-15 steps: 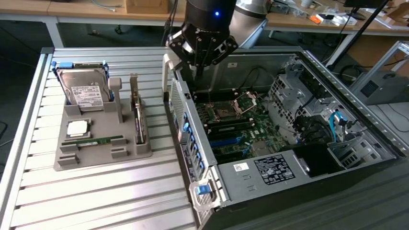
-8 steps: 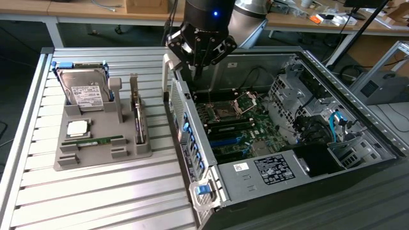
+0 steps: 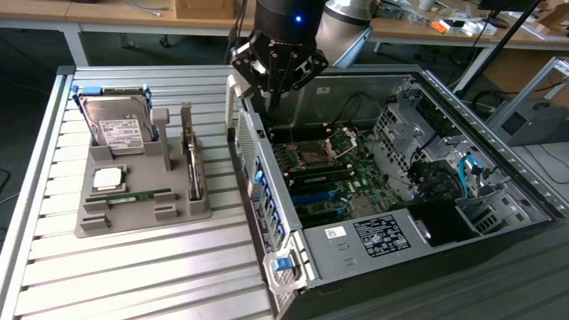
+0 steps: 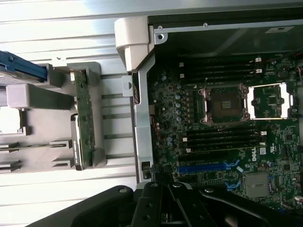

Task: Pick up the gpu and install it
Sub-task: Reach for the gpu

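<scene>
Nearest me, an open computer case lies on its side, a slatted metal desk alongside and cluttered wooden desks behind. The claw hangs over the case's wall, pinched together on nothing, with the motherboard just below. Well apart from the claw, past that wall, the gpu stands on edge in a grey holder near a hard drive.

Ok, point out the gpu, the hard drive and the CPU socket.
gpu (image 3: 191, 167): exterior view, upright board's middle.
hard drive (image 3: 120, 133): exterior view, white label.
CPU socket (image 4: 222, 105): wrist view, socket centre.
</scene>
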Motion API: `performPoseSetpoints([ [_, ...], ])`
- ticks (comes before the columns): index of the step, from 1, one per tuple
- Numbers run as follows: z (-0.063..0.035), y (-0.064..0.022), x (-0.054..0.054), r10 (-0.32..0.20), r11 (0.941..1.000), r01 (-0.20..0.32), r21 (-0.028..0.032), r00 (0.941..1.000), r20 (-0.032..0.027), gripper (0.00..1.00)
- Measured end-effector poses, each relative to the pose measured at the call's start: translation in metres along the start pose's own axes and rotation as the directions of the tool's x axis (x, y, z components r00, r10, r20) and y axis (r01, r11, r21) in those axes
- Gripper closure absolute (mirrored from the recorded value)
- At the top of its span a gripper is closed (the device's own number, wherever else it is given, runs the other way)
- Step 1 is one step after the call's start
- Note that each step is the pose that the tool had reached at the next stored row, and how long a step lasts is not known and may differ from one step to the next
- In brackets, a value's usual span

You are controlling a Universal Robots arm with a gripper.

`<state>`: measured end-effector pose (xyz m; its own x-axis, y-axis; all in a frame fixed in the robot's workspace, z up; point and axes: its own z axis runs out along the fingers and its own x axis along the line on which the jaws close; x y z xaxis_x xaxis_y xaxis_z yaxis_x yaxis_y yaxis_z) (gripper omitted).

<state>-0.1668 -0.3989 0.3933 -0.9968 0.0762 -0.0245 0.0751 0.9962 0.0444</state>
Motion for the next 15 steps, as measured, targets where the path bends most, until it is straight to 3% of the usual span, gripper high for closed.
performPoseSetpoints([
  [15,-0.0001,-0.0003,0.0039,0.000,1.0000,0.000,0.0000,1.0000,0.0000,0.89],
])
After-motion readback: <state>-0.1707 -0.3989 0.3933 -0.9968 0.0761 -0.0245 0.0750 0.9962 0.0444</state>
